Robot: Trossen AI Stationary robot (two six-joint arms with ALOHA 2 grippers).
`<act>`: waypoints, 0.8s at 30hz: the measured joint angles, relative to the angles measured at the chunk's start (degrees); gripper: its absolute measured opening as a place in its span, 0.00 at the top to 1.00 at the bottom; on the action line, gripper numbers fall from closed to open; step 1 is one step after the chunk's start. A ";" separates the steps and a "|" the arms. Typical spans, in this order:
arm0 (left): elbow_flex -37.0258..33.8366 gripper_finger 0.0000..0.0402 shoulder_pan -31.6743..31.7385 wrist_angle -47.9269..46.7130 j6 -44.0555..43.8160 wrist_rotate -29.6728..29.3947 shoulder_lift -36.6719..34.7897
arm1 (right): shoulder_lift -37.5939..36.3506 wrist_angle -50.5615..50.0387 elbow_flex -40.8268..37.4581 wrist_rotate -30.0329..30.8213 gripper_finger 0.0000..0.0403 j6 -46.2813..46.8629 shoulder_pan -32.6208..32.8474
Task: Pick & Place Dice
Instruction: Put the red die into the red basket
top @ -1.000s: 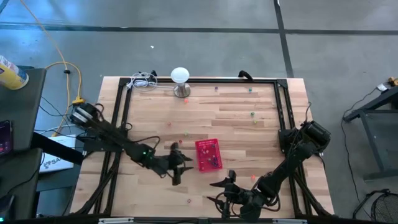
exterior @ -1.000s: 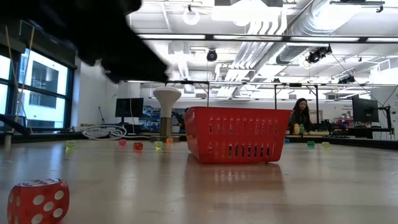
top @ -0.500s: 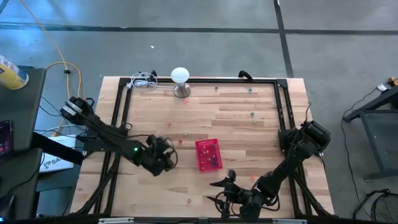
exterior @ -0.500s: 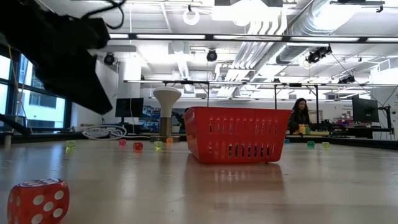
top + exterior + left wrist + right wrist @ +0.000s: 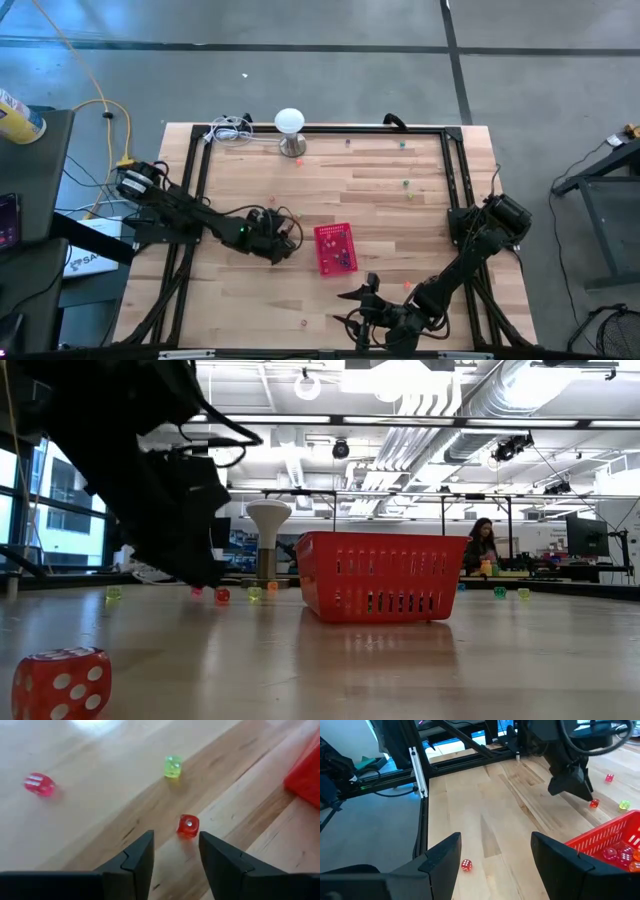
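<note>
Left of centre in the high view, left gripper (image 5: 175,855) spread over a red die (image 5: 188,825), red basket (image 5: 335,248) beside it, right gripper (image 5: 495,857) spread, waiting at lower centre.

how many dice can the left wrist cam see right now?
3. A red die just ahead of the open left gripper, a green die beyond it, and a pink die off to one side. More may lie outside this view.
</note>
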 joint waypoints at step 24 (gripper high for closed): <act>0.04 0.63 2.70 5.56 13.16 1.21 1.16 | 0.02 -0.43 0.00 0.00 0.43 0.40 0.02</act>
